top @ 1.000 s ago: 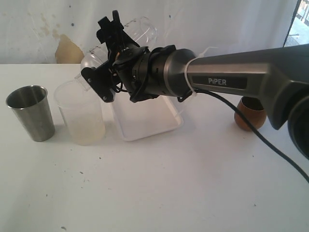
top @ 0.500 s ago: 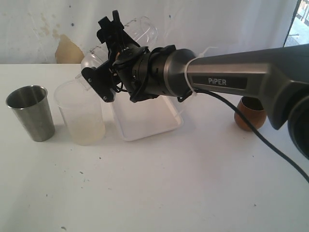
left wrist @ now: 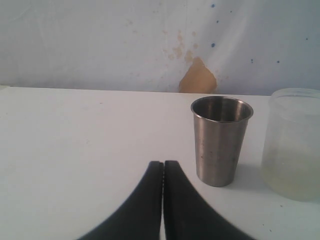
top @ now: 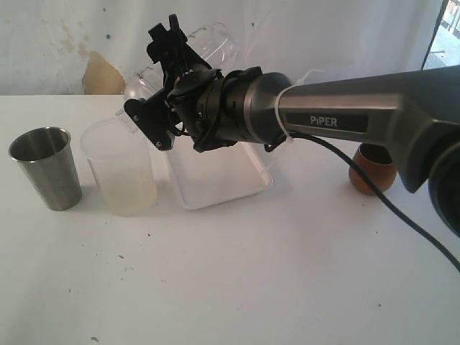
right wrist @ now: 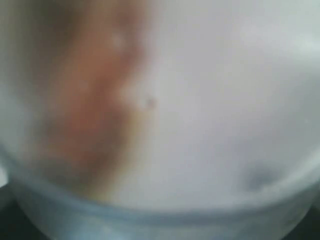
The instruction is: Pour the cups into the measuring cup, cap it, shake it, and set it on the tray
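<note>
My right gripper point(top: 154, 80) reaches across the middle and is shut on the clear cup point(top: 213, 42), holding it tilted in the air over the frosted cup and the tray's far left end. In the right wrist view blurred clear plastic point(right wrist: 200, 100) fills the picture and hides the fingers. The steel tumbler point(top: 44, 167) point(left wrist: 221, 140) stands upright at the left. At the right, partly behind the arm, sits the brown wooden cup point(top: 371, 171). The white tray point(top: 215, 188) lies under the arm. My left gripper point(left wrist: 163, 163) is shut on nothing, well above the table short of the tumbler.
A frosted translucent cup point(top: 121, 169) point(left wrist: 294, 145) stands between the steel tumbler and the tray, right below the held cup. The right arm's dark body and cable point(top: 388, 201) span the right half of the table. A stained white wall backs the table.
The right gripper and the clear cup have shifted very slightly up and to the right. Nothing else has moved.
</note>
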Tool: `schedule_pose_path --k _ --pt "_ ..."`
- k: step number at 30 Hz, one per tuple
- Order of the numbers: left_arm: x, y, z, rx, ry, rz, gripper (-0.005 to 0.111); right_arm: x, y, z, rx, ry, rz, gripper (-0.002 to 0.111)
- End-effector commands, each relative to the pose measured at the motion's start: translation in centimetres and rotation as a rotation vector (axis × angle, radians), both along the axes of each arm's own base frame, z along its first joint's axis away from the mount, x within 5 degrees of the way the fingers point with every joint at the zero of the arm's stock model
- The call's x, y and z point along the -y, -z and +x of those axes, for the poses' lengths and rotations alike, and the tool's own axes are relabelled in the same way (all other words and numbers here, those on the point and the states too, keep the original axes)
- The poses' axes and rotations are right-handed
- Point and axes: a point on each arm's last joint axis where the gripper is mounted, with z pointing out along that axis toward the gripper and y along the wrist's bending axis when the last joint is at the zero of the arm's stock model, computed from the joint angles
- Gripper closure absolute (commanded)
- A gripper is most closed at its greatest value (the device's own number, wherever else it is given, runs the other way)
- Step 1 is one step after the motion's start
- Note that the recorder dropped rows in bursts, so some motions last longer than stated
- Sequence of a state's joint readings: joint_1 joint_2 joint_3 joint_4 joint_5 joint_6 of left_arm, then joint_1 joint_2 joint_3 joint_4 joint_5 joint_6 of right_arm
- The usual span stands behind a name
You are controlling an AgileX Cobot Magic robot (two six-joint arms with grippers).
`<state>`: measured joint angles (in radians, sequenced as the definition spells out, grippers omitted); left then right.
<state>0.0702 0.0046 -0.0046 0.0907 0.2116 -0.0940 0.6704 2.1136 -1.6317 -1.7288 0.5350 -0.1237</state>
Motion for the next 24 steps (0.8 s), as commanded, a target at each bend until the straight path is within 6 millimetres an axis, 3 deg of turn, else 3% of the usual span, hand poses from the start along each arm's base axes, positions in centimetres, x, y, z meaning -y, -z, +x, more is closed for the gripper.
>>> schedule_pose_path --k 1,9,13,24 --pt "0.0 0.0 0.0 0.009 0.003 -0.002 0.106 0.3 -0.9 0.2 0.035 0.019 -0.020 0.108" --pt "0.0 0.0 0.0 0.009 0.003 -0.002 0.106 -0.1 -0.9 -0.1 0.040 0.020 -0.022 0.108" --pt "0.0 0.0 0.0 0.009 0.003 -0.002 0.106 -0.3 -1.0 -0.4 0.061 -0.001 -0.150 0.108" --pt "0.0 0.0 0.0 0.009 0.003 -0.002 0.106 -1.0 -1.0 -0.9 0.066 -0.010 -0.152 0.108"
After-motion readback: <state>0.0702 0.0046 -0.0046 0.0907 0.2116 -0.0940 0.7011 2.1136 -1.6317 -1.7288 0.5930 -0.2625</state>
